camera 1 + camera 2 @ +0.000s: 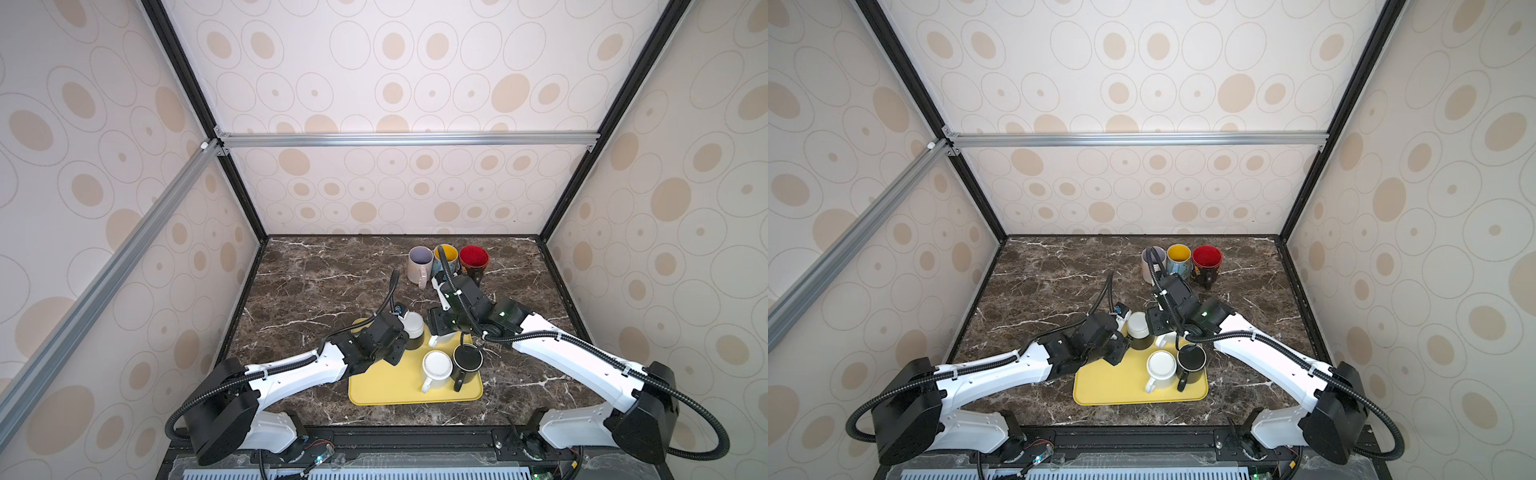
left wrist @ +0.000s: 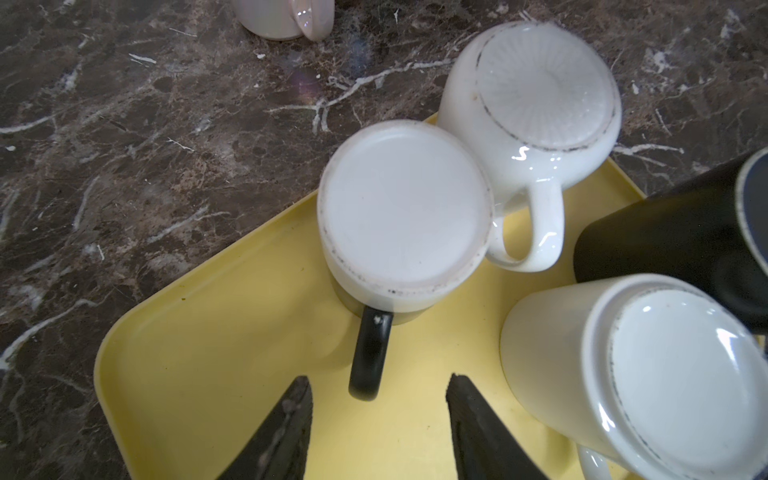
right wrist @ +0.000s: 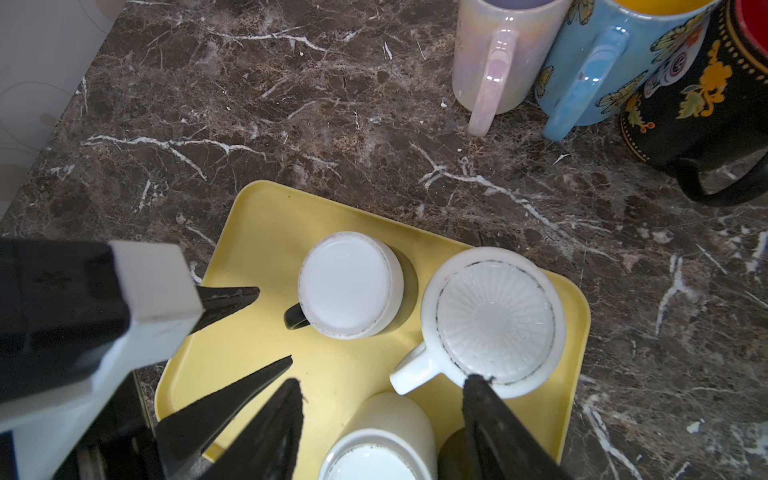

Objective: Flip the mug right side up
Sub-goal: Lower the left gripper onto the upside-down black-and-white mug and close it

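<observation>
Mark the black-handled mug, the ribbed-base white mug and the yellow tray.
black-handled mug [image 2: 403, 208], left wrist view, on its upturned white base.
ribbed-base white mug [image 3: 494, 318], right wrist view, on its ribbed underside.
yellow tray [image 2: 208, 353], left wrist view, on bare floor.

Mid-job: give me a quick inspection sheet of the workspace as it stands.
Surface: marble table, no spills seen.
Job's things: tray holds four mugs; black-handled mug, ribbed mug and cream mug stand base up; black mug unclear.
Clutter: pink mug, blue mug and red mug upright at the back.
Grippers: left gripper open, fingers flanking the black handle; right gripper open over the ribbed mug's handle.
Cables: hoses arch off both arms; no snag seen.
Surroundings: patterned walls, aluminium frame.
</observation>
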{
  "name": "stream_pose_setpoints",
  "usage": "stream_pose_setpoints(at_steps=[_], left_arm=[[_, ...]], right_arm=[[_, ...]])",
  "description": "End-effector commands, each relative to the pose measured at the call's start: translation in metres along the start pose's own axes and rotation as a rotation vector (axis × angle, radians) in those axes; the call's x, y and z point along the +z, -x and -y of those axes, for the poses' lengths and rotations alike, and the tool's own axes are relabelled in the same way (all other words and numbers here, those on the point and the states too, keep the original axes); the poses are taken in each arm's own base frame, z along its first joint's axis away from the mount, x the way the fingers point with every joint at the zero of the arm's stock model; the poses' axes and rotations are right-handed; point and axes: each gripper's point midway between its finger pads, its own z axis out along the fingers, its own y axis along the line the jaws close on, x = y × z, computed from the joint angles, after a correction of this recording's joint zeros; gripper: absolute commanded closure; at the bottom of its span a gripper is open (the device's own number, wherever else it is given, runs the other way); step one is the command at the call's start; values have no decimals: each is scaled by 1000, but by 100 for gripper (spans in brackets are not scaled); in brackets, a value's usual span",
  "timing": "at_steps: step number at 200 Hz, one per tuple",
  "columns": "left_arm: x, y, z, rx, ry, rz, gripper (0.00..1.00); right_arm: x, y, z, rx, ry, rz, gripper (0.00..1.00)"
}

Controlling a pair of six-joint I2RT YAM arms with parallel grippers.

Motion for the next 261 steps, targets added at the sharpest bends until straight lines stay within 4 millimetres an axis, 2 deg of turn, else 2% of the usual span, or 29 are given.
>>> stream_pose_setpoints(at_steps=[1, 90, 163, 261], left_arm=[[4, 2, 5, 25, -13, 16, 48], [23, 2, 11, 61, -20, -21, 57], [52, -13, 7, 45, -18, -103, 60], [53, 1, -1, 27, -15, -76, 62]], right_arm=[[-5, 9, -3, -17, -7, 26, 36], [-7, 6, 5, -13, -37, 39, 36], [-3, -1, 6, -14, -35, 29, 37], [-5, -2, 8, -9, -36, 39, 39]])
